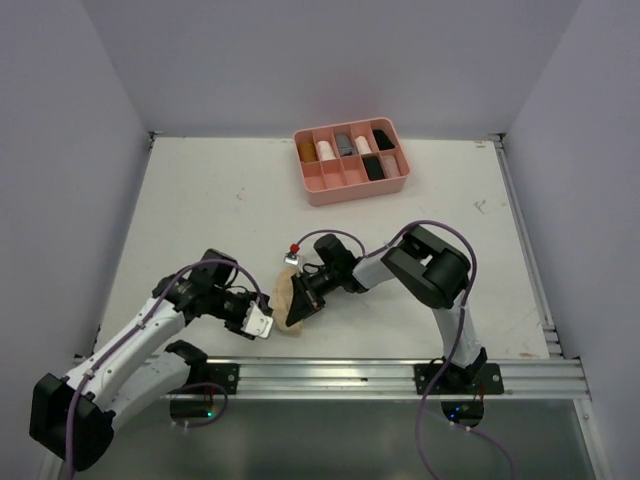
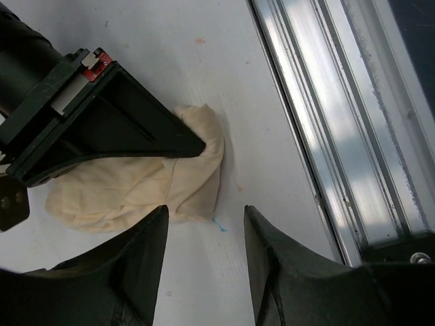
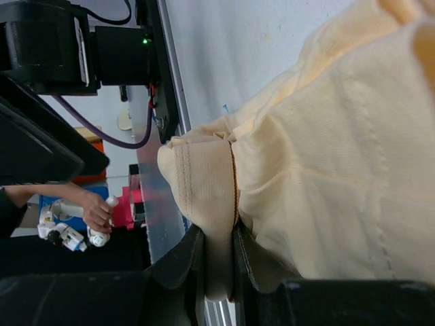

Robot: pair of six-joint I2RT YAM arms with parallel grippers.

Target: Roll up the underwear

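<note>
- Right claw (image 3: 217, 238): the 2 fingers are nearly closed and pinch a stitched fold of the pale tan underwear (image 2: 136, 190). Cloth fills the narrow gap between them.
- Left claw (image 2: 205, 214): the jaws stand about half open with nothing gripped. Only bare surface and the near edge of the cloth show in the gap.
- Garment position: it lies in a bunched, partly folded heap on the white table (image 1: 200, 220), between the 2 claws. It sits just ahead of the left claw's fingertips and appears not to touch them.
- Right claw over the garment: in the left wrist view, 1 black finger lies across the top of the cloth. Its tip rests at the thicker, folded end.
- Claw spacing: the 2 claws face each other at close range, and the garment is the only thing between them.
- Aluminium rail (image 2: 340, 122): it runs along 1 side of the left claw, near the garment's folded end but apart from it.
- Pink divided tray (image 1: 355, 188): it stands well beyond the right claw, at the far side of the table. Its compartments hold several small light and dark items, too small to identify.
</note>
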